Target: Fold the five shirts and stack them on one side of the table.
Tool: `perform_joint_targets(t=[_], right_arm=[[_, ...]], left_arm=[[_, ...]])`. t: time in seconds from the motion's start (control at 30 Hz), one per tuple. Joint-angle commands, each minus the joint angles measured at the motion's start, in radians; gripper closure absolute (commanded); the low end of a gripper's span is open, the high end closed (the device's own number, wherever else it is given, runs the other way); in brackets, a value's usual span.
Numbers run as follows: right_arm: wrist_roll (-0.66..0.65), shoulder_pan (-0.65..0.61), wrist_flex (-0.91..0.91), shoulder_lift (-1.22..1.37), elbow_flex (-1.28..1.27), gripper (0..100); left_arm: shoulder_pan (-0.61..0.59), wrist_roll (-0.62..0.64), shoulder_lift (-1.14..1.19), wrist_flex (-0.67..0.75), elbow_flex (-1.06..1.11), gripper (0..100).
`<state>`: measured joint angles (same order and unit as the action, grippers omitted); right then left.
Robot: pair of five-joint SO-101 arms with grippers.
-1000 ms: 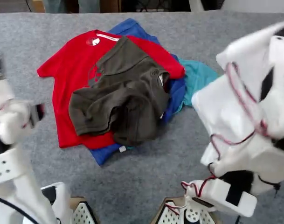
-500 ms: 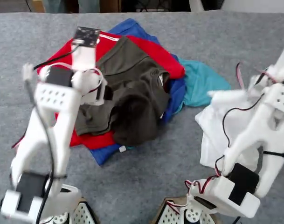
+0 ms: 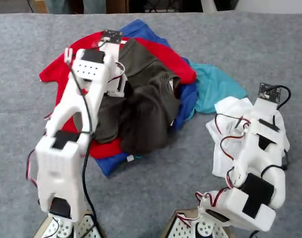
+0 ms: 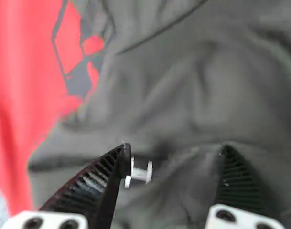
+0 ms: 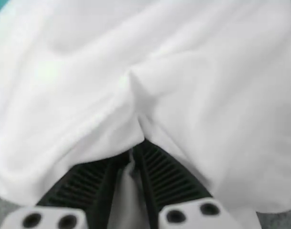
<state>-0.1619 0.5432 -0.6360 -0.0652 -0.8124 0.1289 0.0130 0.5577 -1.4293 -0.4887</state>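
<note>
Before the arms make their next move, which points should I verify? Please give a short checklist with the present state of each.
1. Left pincer open over the olive shirt: ok.
2. Right pincer shut on a fold of the white shirt: ok.
3. Olive shirt spread flat for folding: not ok, it lies crumpled on the red shirt.
4. All five shirts on the table, blue shirt and teal shirt included: ok.
5. White shirt apart from the teal shirt: cannot tell, their edges are close.
6. Any shirt folded and stacked: not ok.
</note>
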Motion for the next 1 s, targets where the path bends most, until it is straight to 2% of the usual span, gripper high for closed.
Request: perform_joint_targets(t=[0.0, 0.17, 0.27, 0.4, 0.5, 0.6, 0.7, 0.9, 0.97], right_arm=[[-0.005, -0.032, 0.02, 0.005, -0.007, 98.5], [-0.005, -0.031, 0.017, 0.015, -0.002, 98.5], [-0.005, -0.031, 0.017, 0.015, -0.002, 98.5], [-0.005, -0.031, 0.017, 0.015, -0.002, 98.5], [-0.005, -0.031, 0.017, 0.015, -0.002, 98.5], [-0.005, -0.031, 0.017, 0.015, -0.002, 98.5], [-0.005, -0.031, 0.017, 0.016, -0.002, 98.5], [-0.005, -0.031, 0.017, 0.016, -0.002, 98.5], [-0.005, -0.031, 0.017, 0.016, -0.002, 98.5]], left_arm=[[0.01, 0.008, 0.149, 0.005, -0.209, 70], [0.021, 0.009, 0.396, -0.014, -0.367, 72], [0.022, 0.006, 0.488, -0.075, -0.49, 80], [0.01, 0.002, 0.585, -0.153, -0.661, 96], [-0.031, 0.002, 0.64, -0.212, -0.753, 97], [-0.137, 0.0, 0.674, -0.281, -0.854, 97], [-0.298, 0.009, 0.672, -0.324, -0.944, 97], [-0.596, 0.002, 0.629, -0.328, -1.175, 97], [-0.682, 0.002, 0.586, -0.321, -1.179, 97]])
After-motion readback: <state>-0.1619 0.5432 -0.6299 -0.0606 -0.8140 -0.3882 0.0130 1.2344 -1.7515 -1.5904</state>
